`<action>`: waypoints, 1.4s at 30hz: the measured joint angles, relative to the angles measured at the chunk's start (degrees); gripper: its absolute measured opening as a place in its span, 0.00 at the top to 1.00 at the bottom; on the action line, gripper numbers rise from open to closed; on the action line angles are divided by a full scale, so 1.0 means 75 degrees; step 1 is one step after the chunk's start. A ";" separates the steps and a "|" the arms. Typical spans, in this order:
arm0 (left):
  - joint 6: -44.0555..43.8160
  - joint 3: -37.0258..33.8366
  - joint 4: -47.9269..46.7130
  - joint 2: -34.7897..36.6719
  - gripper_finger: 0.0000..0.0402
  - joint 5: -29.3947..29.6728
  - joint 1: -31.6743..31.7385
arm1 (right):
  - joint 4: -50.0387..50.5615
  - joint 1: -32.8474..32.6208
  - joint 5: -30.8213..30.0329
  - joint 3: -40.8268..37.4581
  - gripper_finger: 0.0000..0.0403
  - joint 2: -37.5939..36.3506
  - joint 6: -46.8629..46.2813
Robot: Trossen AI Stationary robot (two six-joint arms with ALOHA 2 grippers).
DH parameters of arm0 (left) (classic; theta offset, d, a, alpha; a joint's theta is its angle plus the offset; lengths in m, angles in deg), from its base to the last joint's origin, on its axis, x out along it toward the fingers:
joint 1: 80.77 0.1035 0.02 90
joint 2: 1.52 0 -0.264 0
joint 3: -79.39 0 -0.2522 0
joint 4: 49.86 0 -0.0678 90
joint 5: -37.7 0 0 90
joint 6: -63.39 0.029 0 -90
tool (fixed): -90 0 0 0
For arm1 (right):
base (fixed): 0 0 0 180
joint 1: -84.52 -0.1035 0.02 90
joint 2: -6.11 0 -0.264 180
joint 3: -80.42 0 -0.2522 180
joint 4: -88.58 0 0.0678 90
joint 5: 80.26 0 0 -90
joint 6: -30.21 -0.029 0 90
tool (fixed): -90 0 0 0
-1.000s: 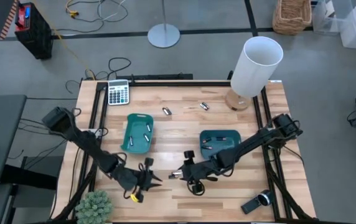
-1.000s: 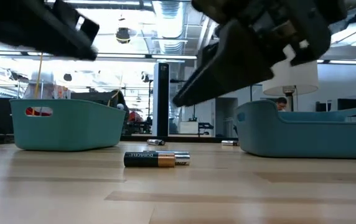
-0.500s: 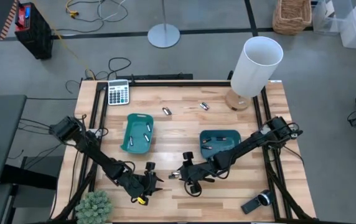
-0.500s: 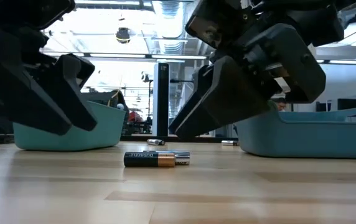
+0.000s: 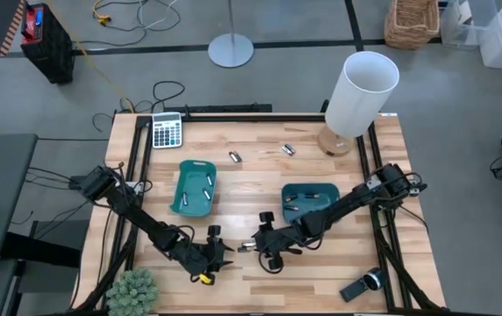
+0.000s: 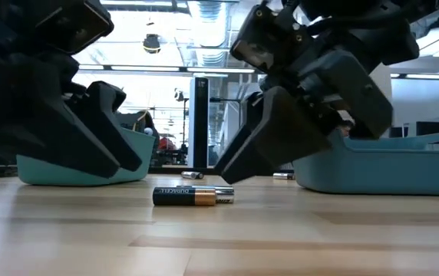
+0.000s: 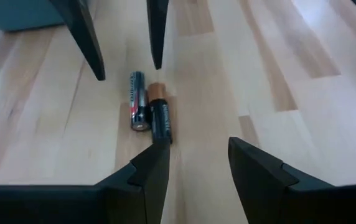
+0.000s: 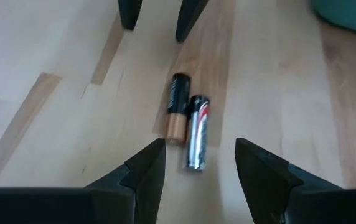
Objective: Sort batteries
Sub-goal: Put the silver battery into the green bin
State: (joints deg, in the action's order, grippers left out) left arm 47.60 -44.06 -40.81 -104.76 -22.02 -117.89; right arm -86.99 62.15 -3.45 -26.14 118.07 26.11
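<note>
Two batteries, a black-and-copper cell (image 8: pixel 178 109) and a silvery one (image 8: pixel 196 132), lie touching side by side near the tabletop's front edge, between the released left gripper (image 5: pixel 218 255) and released right gripper (image 5: pixel 253 245).

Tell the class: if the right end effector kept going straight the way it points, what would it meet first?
Probably the silver-and-black battery lying against the copper-and-black one, just ahead between the open right end effector's fingers; depth is uncertain.

Left tool (image 5: pixel 220 252) now low and closer to the two batteries (image 5: pixel 245 247).
</note>
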 joint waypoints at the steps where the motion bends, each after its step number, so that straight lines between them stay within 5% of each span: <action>1: -0.0011 -0.0001 0.0015 0.0000 0.60 -0.0023 0.0002 | 0.0027 0.0006 0.0000 0.0000 0.48 0.0000 -0.0002; 12: 0.0084 0.0001 0.0496 0.0000 0.62 -0.1241 -0.0160 | -0.0014 0.0073 0.0000 -0.0009 0.48 0.0245 -0.0078; 28: 0.0071 0.0663 0.2007 -0.1724 0.71 -0.1642 0.0078 | 0.0071 0.0201 0.0000 0.0000 0.48 0.0239 -0.0113; 42: 0.0007 0.0767 0.1918 -0.1856 0.71 -0.1707 0.0242 | -0.0026 0.0506 0.0321 -0.0003 0.52 0.0239 -0.0034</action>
State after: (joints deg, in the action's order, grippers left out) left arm 47.65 -38.31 -26.43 -118.68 -34.82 -116.08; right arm -87.18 65.95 -1.05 -26.16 119.87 25.86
